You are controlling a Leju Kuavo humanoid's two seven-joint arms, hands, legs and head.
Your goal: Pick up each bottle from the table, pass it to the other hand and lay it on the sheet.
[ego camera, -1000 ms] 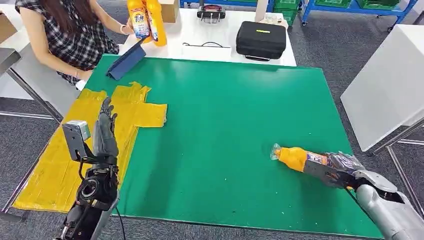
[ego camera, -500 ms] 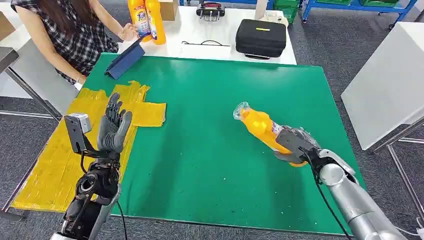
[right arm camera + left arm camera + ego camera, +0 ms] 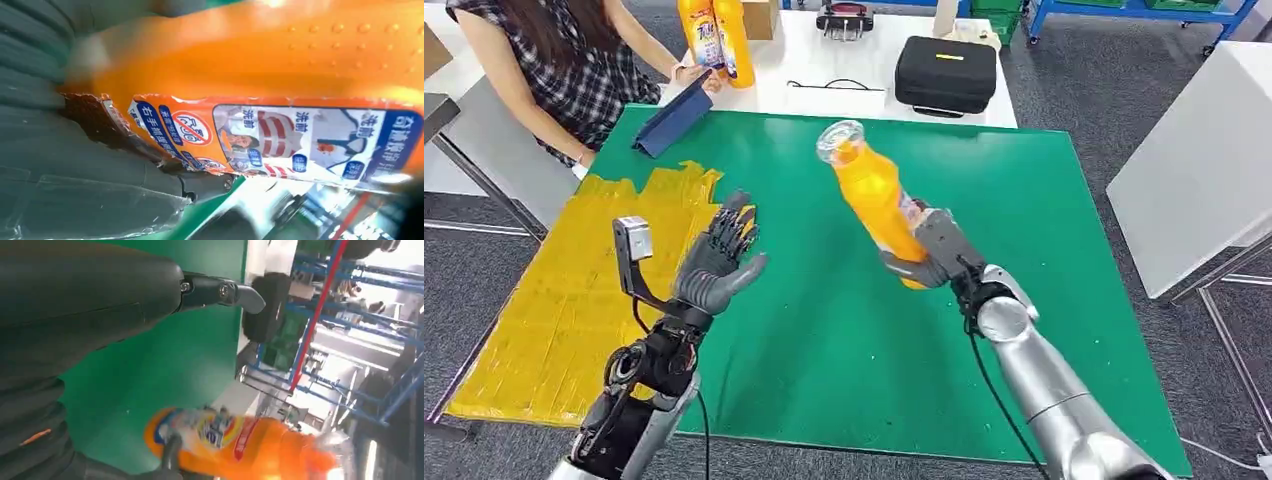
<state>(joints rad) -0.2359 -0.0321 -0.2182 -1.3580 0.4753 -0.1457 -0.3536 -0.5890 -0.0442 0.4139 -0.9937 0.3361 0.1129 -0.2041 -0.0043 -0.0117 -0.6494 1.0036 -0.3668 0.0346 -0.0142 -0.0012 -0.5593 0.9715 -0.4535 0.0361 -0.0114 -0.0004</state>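
Head view: the right hand [image 3: 929,255] is clamped around the lower body of an orange bottle [image 3: 874,195], held clear above the green mat [image 3: 1024,200] with its clear-wrapped cap tilted toward 11 o'clock. The left hand [image 3: 719,262] is raised at the bottle's 9 o'clock, well apart from it, fingers spread and holding nothing. The yellow sheet [image 3: 544,300] lies on the table's left part, at 9 o'clock of the left hand. At 12 o'clock beyond the mat, a white table [image 3: 864,70] carries a black case [image 3: 946,72] and two more orange bottles [image 3: 714,40], beside a seated person [image 3: 554,70]. Right wrist view: the bottle's label [image 3: 280,137] lies pressed against the hand.
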